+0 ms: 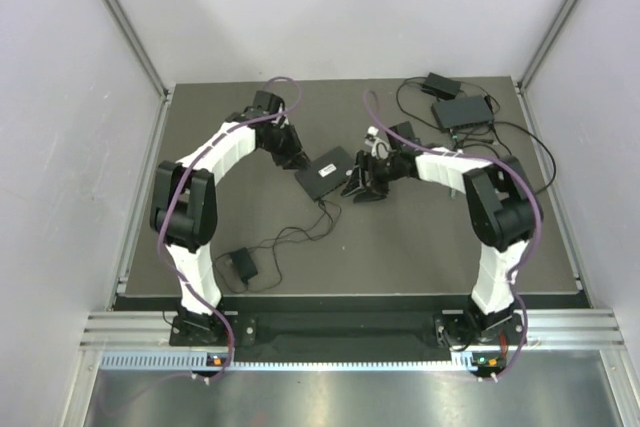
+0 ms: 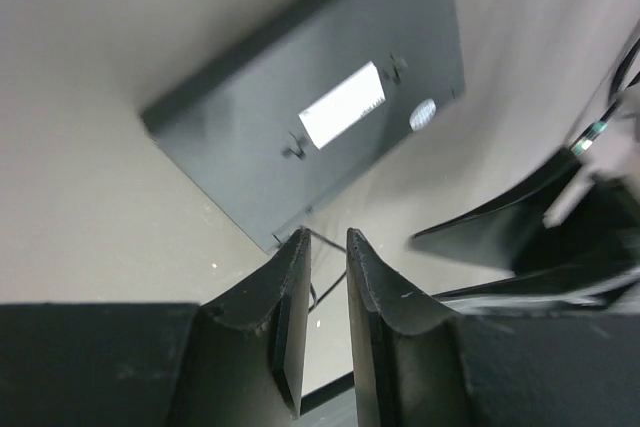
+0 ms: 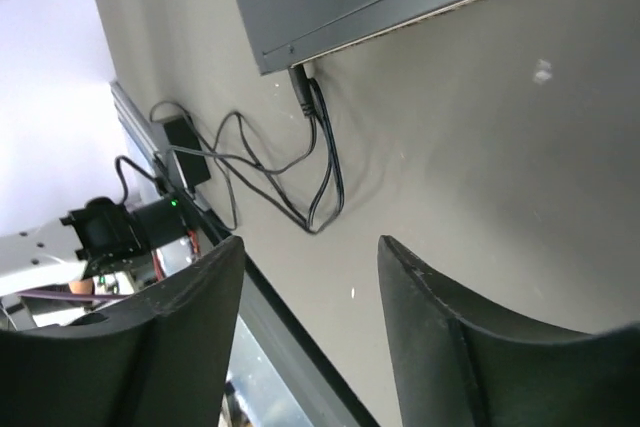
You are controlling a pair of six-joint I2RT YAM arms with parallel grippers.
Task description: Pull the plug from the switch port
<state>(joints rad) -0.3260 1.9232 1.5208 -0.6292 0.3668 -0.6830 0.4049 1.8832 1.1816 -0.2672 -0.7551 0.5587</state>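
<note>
Looking down from overhead, I see a dark desk (image 1: 400,247) with both of my arms curving in from the bottom of the frame toward its middle. A flat black switch (image 1: 325,172) lies at the centre, turned at an angle. My left gripper (image 1: 293,155) is just beside its upper left edge and my right gripper (image 1: 360,185) is just beside its right edge.

In my left wrist view, the switch fills the upper middle of the frame, with a white label (image 2: 343,117) on the face turned toward me. The left gripper's fingers stand a narrow gap apart with nothing between them (the pale desk surface, its dark edge and the thin black cable show through). Their tips are near the switch's lower corner.

In my right wrist view, the right gripper's fingers are spread wide at the bottom of the frame and hold nothing. The plug (image 3: 300,85) sits in the switch's edge at the upper middle, close to a corner, above my fingers and untouched by them. Its thin black cable (image 3: 325,167) drops from the plug, loops across the desk and runs to a black power adapter (image 3: 185,162) at the left of the frame.

A second black box (image 1: 462,112) with its own cables sits at the upper right of the overhead view.
</note>
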